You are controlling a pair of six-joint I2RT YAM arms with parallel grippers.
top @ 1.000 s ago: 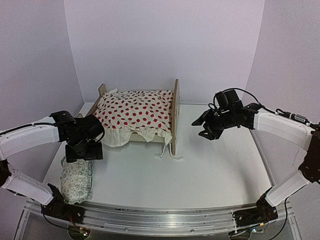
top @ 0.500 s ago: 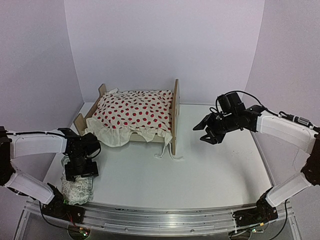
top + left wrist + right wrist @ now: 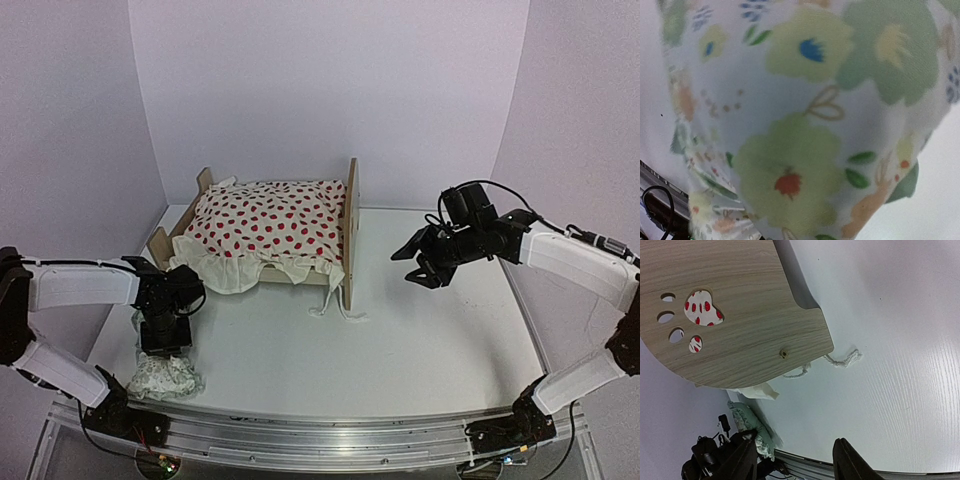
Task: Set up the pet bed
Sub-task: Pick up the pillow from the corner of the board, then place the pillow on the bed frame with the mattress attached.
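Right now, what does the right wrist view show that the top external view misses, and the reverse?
Only right wrist: the paw-print cutout in the headboard, red dots showing through it, and a small fastener low on the board. Only top external: the red-dotted blanket spread over the pet bed, the footboard, and the right gripper from outside, open, beside the headboard. Both: the headboard, the white cord ends on the table beside it, and the left arm at the pillow.
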